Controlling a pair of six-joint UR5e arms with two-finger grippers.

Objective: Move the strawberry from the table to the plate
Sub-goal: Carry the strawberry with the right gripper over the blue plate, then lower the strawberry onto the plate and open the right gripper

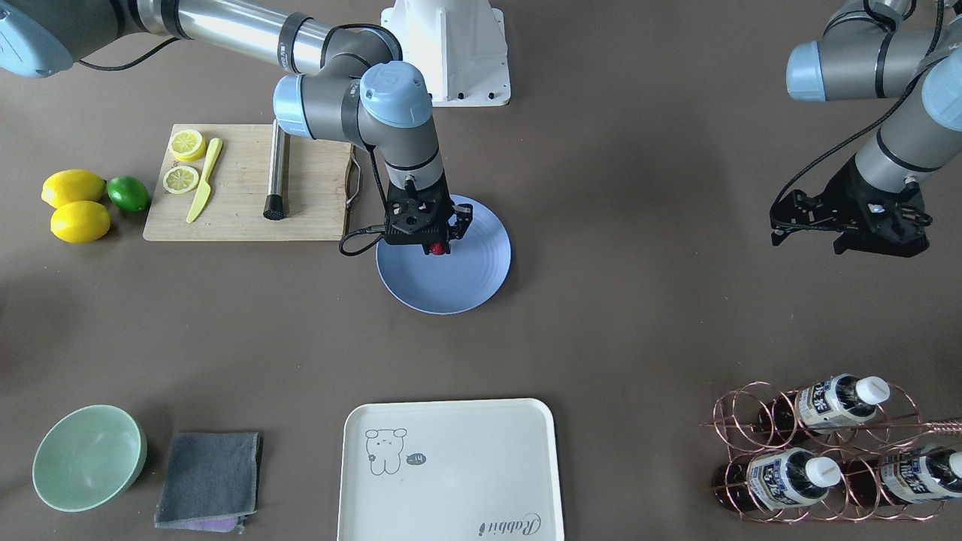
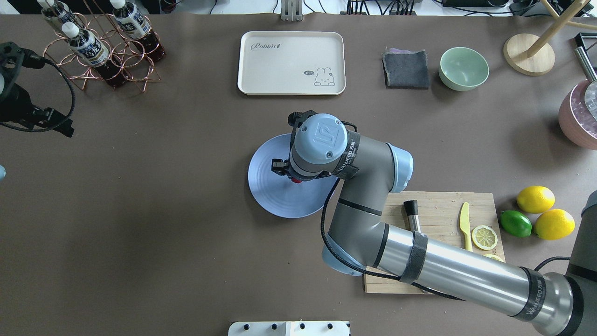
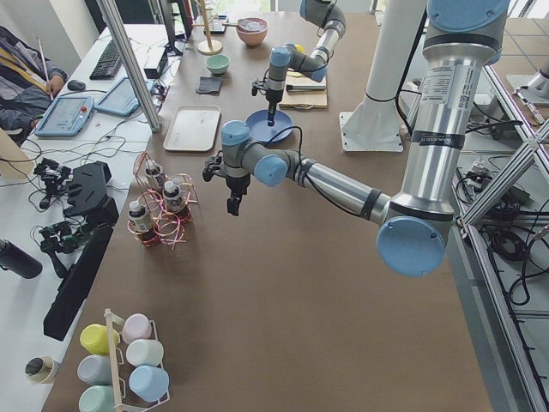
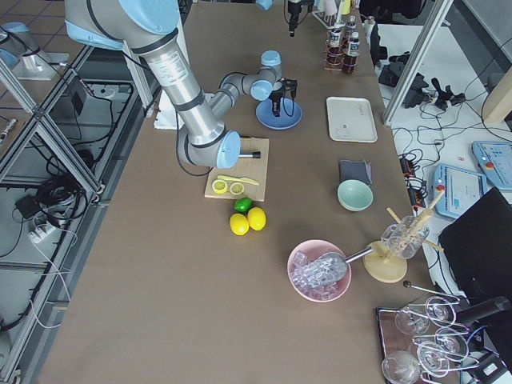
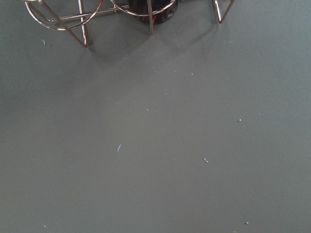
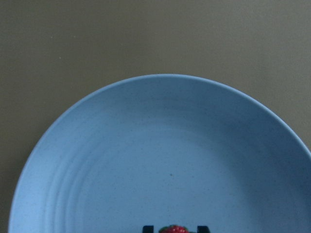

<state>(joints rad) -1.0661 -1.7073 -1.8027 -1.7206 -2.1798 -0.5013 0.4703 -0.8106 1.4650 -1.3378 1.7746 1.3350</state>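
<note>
The blue plate (image 1: 458, 285) lies on the brown table (image 1: 646, 315) near its middle. My right gripper (image 1: 437, 242) points straight down over the plate's robot-side half, shut on the small red strawberry (image 1: 437, 249). In the right wrist view the strawberry (image 6: 173, 228) peeks in at the bottom edge between two dark fingertips (image 6: 147, 228), above the plate (image 6: 160, 145). From overhead the wrist hides most of the berry (image 2: 295, 180). My left gripper (image 1: 782, 222) hovers far off to the side, open, with nothing in it.
A wooden cutting board (image 1: 240, 203) with lemon slices, a yellow knife and a metal rod lies beside the plate. Two lemons (image 1: 75, 203) and a lime (image 1: 128, 193) sit beyond it. A white tray (image 1: 451, 466), mint bowl (image 1: 89, 457), grey cloth (image 1: 209, 477) and bottle rack (image 1: 827, 451) line the operators' side.
</note>
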